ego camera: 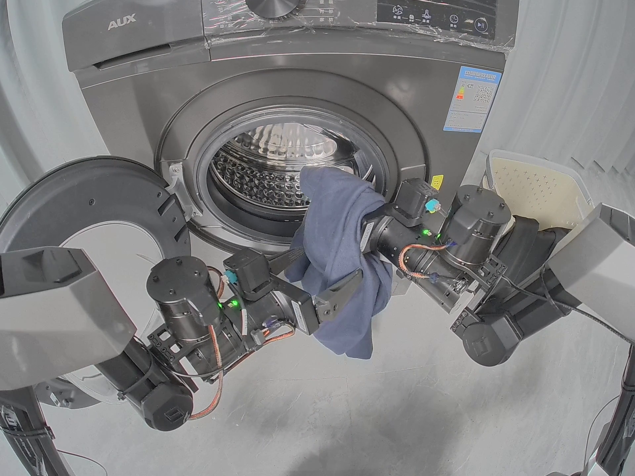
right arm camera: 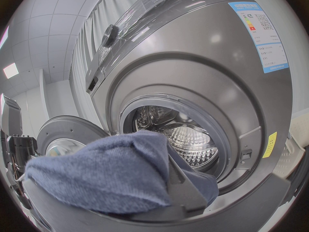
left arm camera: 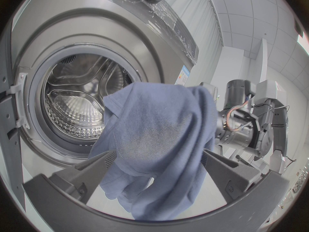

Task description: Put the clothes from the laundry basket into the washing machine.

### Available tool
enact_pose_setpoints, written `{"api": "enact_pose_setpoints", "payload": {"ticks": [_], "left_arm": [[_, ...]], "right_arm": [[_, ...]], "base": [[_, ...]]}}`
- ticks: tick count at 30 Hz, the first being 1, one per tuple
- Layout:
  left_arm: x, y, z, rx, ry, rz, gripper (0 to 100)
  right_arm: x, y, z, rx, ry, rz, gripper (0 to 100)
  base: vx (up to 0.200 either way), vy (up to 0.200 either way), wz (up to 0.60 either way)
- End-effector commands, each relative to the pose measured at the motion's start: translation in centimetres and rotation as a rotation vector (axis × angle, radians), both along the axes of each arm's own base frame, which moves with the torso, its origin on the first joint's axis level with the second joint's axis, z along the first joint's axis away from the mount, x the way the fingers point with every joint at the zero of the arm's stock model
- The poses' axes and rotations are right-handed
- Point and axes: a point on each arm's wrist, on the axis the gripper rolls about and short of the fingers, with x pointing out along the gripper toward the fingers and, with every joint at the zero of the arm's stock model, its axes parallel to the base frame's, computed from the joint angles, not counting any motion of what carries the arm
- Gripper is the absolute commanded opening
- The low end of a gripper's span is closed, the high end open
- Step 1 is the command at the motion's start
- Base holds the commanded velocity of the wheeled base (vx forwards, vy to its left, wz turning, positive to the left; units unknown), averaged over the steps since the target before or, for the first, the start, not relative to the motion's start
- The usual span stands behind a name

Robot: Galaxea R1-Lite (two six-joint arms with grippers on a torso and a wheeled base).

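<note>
The blue sweatshirt (ego camera: pixel 337 246) is pinched by the right end effector (ego camera: pixel 360 227) just before the drum (ego camera: pixel 264 166) of the washing machine (ego camera: pixel 132 100), its tail hung between the spread fingers of the left end effector (ego camera: pixel 321 276). It should be carried well past the door seal (ego camera: pixel 387 157) before release, so that no cloth is left trailing outside.

Garment (ego camera: pixel 337 233) matt cloth, maybe knit; drum (ego camera: pixel 278 160) glossy metal.

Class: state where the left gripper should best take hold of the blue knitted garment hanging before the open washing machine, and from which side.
The drooping middle fold of the blue knitted garment, approached from the robot's left: it hangs bunched between the spread fingers of the left gripper, so closing there should catch it.
</note>
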Motion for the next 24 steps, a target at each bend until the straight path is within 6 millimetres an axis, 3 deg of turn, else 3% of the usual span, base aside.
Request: {"api": "enact_pose_setpoints", "payload": {"ticks": [1, 7, 13, 24], "left_arm": [[1.1, -0.5, -1.4, 0.018, 0.023, 0.013, 100], [4.3, 0.1, -3.6, 0.032, 0.034, 0.092, 100], [6.6, 1.0, -3.6, 0.011, 0.002, 0.145, 100], [7.2, 0.8, -3.0, -0.007, -0.031, 0.156, 100]], "right_arm": [[-0.8, 0.8, -0.1, 0.001, 0.006, 0.03, 0], [-3.2, 2.1, -0.1, 0.0, 0.027, 0.096, 0], [-4.4, 2.7, -0.8, -0.011, 0.051, 0.131, 0], [-5.2, 3.1, -1.2, -0.012, 0.07, 0.155, 0]], "base": [[0.0, 0.0, 0.0], [0.0, 0.0, 0.0], [0.0, 0.0, 0.0], [0.0, 0.0, 0.0]]}}
